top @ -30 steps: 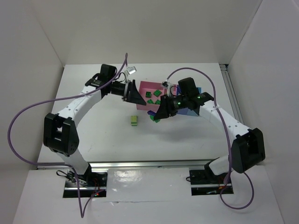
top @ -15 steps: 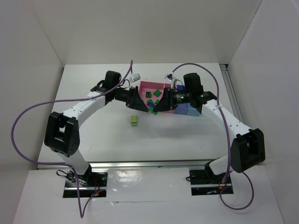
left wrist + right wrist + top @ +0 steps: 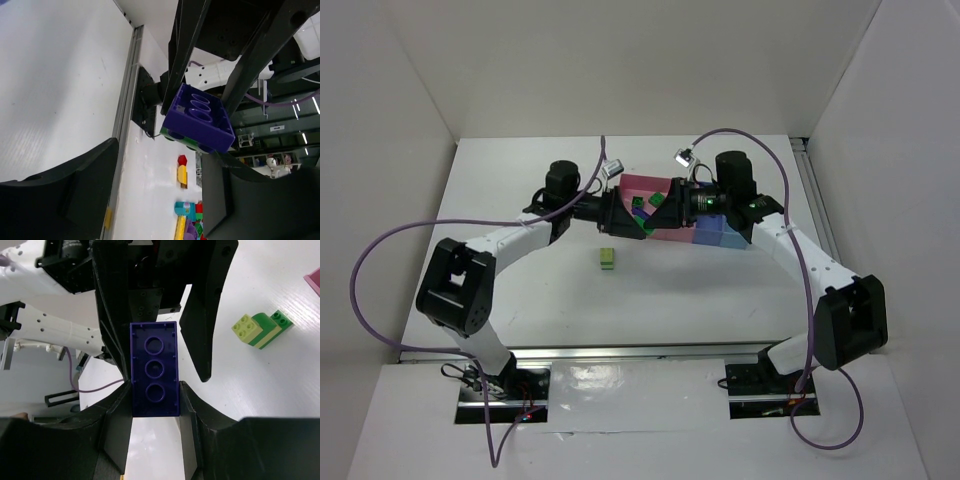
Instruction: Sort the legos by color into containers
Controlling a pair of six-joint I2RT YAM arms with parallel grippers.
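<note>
White table [image 3: 520, 290] and pale walls frame the top view: a pink container [image 3: 636, 184] holds green legos [image 3: 658, 200], a blue container [image 3: 716, 236] adjoins it, and the left gripper [image 3: 632, 220] meets the right gripper [image 3: 658, 215] above them. The left wrist shows a green piece joined to the purple brick [image 3: 197, 117], with the left fingers spread wide and clear of it. The right wrist shows the right gripper clamping that brick and a lime-and-green brick [image 3: 262, 327] lying on the table.

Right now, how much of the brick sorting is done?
Done: a few green bricks lie in the pink bin. In hand: the right gripper pinches a purple brick with a green one stuck on, facing the open left gripper. Left: that pair, plus a yellow-green stack on the table.
</note>
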